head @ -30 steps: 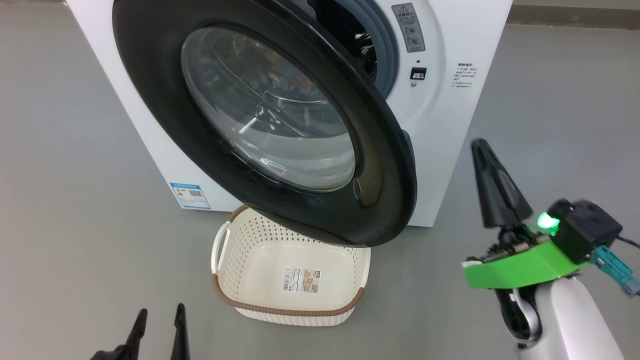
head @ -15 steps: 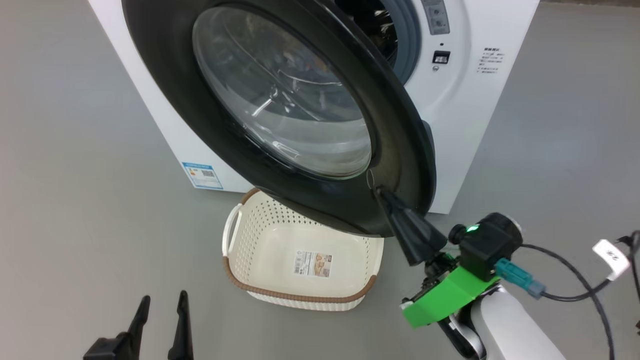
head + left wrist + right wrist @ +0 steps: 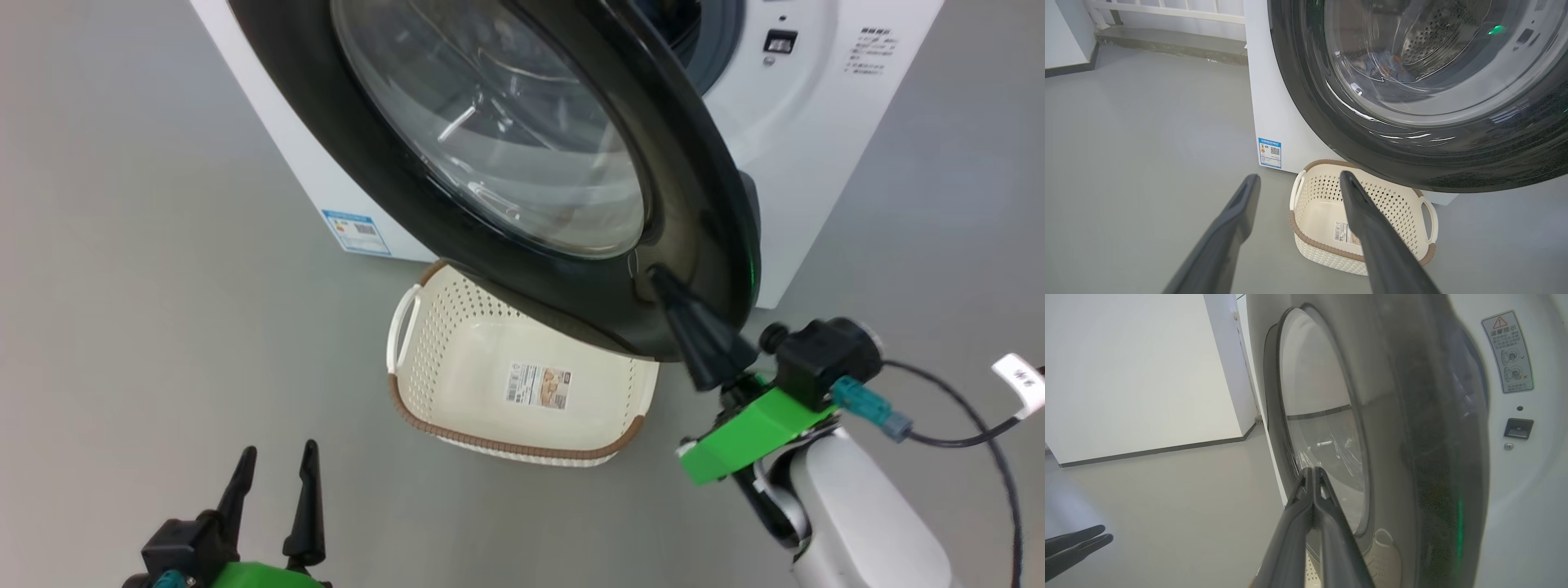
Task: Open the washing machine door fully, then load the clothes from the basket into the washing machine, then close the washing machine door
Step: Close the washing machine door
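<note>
My right pincer (image 3: 658, 278), fingers pressed together, has swung in from the right to the door (image 3: 506, 131), its tip seemingly touching the black lower-right face. The basket (image 3: 490, 445) below is empty and the clothes (image 3: 1384, 69) sit in the drum (image 3: 1429, 36), so I judge closing comes next. My left pincer (image 3: 277, 451) idles at the lower left, fingers apart.

**Door swallows half the scene**

The washing machine door (image 3: 702, 212) runs off the head view's top edge and covers the basket (image 3: 445, 343) at its far rim. Clothes (image 3: 1382, 69) behind the glass are just a smear. Energy label (image 3: 356, 233) print is too small to read.
</note>
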`<state>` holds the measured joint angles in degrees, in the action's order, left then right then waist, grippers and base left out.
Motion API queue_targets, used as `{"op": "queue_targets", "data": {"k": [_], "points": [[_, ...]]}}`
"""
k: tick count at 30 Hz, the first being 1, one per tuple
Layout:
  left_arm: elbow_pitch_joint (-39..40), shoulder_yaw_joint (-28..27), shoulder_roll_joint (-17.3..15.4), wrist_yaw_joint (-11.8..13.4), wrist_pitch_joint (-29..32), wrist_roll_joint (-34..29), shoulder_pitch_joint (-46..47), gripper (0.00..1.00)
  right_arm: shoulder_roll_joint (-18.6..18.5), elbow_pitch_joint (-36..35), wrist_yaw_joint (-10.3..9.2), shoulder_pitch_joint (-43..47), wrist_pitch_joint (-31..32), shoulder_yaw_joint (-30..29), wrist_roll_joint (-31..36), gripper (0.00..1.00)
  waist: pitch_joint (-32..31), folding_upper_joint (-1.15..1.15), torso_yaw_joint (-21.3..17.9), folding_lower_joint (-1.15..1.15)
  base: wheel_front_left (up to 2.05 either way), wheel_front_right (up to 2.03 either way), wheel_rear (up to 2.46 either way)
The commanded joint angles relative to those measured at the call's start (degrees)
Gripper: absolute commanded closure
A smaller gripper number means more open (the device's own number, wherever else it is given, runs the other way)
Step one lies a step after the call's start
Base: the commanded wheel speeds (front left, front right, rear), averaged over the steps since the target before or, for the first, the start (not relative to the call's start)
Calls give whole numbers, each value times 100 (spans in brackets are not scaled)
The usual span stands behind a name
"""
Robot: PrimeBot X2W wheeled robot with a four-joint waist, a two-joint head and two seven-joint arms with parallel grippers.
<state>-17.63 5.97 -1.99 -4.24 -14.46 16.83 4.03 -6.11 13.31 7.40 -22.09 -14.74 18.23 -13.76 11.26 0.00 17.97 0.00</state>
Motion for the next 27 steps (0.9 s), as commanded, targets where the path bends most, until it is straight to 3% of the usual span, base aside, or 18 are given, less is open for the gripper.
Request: {"op": "queue_targets", "data": {"k": [1, 27], "points": [[126, -206, -89, -12, -53, 27, 153, 0, 41, -159, 9, -186, -26, 21, 43, 100, 135, 0, 52, 0, 0, 0, 0], [204, -1, -89, -36, -54, 308, 521, 0, -107, -244, 9, -830, -26, -433, 268, 100, 894, 0, 22, 0, 0, 0, 0]]}}
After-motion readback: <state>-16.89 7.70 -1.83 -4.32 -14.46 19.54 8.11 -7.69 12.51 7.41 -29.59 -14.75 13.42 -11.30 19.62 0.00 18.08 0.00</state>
